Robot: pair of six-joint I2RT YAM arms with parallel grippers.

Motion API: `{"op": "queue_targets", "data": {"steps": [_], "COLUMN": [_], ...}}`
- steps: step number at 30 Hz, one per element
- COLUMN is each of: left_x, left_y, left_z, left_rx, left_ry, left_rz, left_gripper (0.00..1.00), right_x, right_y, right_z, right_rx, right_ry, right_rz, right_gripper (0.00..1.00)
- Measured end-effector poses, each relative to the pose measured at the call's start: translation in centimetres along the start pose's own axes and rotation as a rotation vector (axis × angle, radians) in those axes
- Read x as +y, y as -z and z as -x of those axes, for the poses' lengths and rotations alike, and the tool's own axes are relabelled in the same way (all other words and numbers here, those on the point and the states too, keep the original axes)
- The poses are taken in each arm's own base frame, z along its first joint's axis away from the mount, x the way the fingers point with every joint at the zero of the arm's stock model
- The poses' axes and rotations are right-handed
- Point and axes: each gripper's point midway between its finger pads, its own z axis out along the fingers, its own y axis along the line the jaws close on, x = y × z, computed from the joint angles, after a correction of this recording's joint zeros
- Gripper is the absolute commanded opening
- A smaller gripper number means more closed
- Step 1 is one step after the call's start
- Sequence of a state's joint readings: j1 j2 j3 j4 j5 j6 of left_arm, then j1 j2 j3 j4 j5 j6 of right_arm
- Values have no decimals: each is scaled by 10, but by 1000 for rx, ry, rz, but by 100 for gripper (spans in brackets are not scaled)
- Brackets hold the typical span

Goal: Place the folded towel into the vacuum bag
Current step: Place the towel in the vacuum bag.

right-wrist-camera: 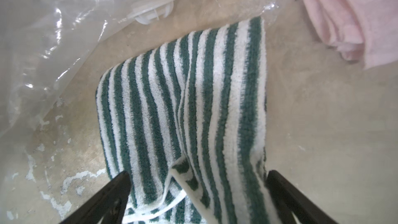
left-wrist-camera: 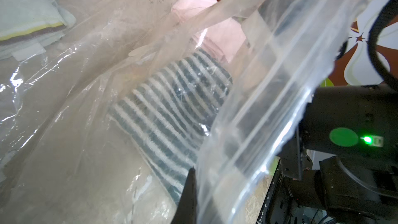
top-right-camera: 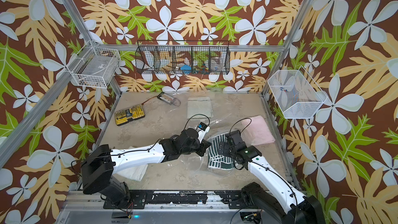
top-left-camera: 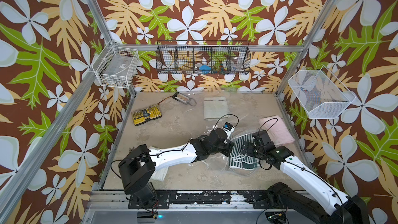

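Beige, scuffed tabletop (top-left-camera: 172,130) carries a yellow bit case (top-left-camera: 146,114) at far left and a pale green towel (top-left-camera: 216,108) toward the back. The left gripper (left-wrist-camera: 191,182) is clamped on the lip of the vacuum bag (left-wrist-camera: 258,87), holding its mouth raised. In that mouth lies the striped folded towel (right-wrist-camera: 193,95), near the white valve disc (right-wrist-camera: 153,7). The right gripper (right-wrist-camera: 197,177) is released, jaws wide apart astride the towel's near end. A pink towel (top-left-camera: 276,131) lies furthest right.
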State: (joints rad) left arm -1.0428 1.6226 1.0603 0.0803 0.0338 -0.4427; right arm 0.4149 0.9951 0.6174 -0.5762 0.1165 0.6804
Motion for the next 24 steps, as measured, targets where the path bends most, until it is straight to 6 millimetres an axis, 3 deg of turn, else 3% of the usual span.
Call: {"op": "queue_targets", "data": {"steps": [5,7,9,12,15,17,19,22,24], "left_x": [-3,-6,-7,-7,0,-1,-4,-4,-3], "left_y": [1,0,-3,-8,-10,-7,-4,-2,-5], "left_z": [7,13,16,18,21,29,31,30,27], "left_rx": [-12,-25,-27,-20,-30,-59,-80,-94,-90], "left_ry": [0,-1,-10,-38,-58,-56,-57,-56,-50], "left_rz": [-5,-7,-5,2,38,33,21,10,8], "left_gripper": [0,0,0,0,0,0,0,0,0], "right_x": [-5,-1,14,56,93,91,81,72,64], "right_y": [-30,-40,-45,-49,-43,-36,-30,-27,-29], "right_z": [-19,-28,-29,-25,-7,5,8,5,1], "right_rx": [22,14,-6,7,21,-8,-24,15,59], "right_ry": [-58,-95,-95,-32,97,116,120,129,144], "right_rz": [-4,47,133,298,372,386,374,327,270], "right_gripper": [59,51,50,56,70,84,92,100,100]}}
